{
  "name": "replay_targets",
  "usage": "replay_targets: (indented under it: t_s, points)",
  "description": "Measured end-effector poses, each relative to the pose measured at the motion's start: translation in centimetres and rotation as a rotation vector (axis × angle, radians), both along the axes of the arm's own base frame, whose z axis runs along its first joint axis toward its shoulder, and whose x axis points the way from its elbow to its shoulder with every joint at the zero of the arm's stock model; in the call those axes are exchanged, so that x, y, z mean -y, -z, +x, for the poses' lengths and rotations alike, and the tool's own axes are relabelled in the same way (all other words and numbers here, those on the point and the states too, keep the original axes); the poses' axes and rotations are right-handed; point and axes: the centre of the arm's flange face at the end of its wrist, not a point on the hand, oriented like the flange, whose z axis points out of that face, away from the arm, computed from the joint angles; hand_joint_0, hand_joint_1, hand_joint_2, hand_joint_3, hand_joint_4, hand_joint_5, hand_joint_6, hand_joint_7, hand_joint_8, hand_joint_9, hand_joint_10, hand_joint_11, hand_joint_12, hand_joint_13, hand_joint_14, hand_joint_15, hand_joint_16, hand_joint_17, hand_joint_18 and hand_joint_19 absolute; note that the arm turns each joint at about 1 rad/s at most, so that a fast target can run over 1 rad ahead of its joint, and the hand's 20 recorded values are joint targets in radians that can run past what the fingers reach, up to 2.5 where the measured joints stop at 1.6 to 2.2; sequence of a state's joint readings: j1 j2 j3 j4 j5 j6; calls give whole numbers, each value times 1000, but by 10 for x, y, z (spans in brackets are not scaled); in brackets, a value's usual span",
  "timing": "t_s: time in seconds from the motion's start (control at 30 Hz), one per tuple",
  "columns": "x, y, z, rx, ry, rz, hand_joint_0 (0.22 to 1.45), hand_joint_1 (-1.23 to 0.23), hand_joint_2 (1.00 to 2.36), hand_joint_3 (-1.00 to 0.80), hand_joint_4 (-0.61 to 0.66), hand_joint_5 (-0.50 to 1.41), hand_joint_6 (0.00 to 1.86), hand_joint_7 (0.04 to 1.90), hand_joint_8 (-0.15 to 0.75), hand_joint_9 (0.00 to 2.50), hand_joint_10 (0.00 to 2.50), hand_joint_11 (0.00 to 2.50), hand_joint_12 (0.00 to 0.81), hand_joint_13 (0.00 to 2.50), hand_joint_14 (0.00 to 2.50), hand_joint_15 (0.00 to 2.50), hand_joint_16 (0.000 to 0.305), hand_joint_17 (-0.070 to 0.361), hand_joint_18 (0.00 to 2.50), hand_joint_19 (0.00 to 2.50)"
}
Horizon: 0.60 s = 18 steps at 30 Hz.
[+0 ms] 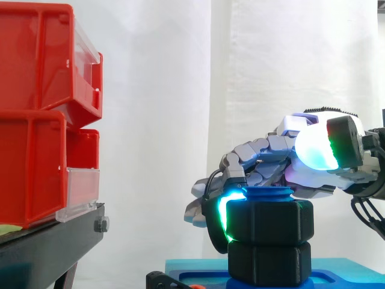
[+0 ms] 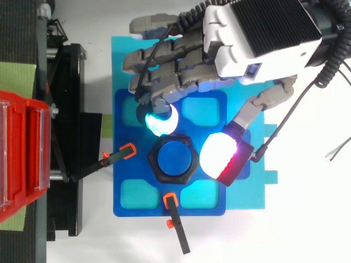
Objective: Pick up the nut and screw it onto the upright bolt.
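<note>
Side view: two black nuts (image 1: 271,221) (image 1: 269,262) stacked on one blue bolt (image 1: 269,194); robot hand's (image 2: 258,38) grip cannot be told.

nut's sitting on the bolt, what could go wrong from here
The nut sits right down on the black hex piece below it, with just the bolt tip above, so more turning may jam it or twist the blue base. The hand hangs close over the base, and an orange-tipped clamp lies near it, so a wide sweep might knock that clamp loose.
</note>
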State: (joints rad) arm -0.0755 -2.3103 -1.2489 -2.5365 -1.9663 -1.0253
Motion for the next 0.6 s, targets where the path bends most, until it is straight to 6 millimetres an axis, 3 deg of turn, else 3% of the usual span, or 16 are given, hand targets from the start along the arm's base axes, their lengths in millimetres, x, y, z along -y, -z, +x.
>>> replay_targets:
  t_s: [0.37, 0.6]
  points:
    - [11, -5, -5, -3, -1, -4, 455, -263, 1000, -500, 101, 105, 504, 1293, 126, 1427, 0, 0, 198, 784, 0, 0, 16, 36, 411, 0]
    - [18, -16, -8, 11, -1, -9, 456, -261, 1000, -500, 93, 101, 504, 1319, 129, 1492, 0, 0, 196, 825, 0, 0, 16, 36, 462, 0]
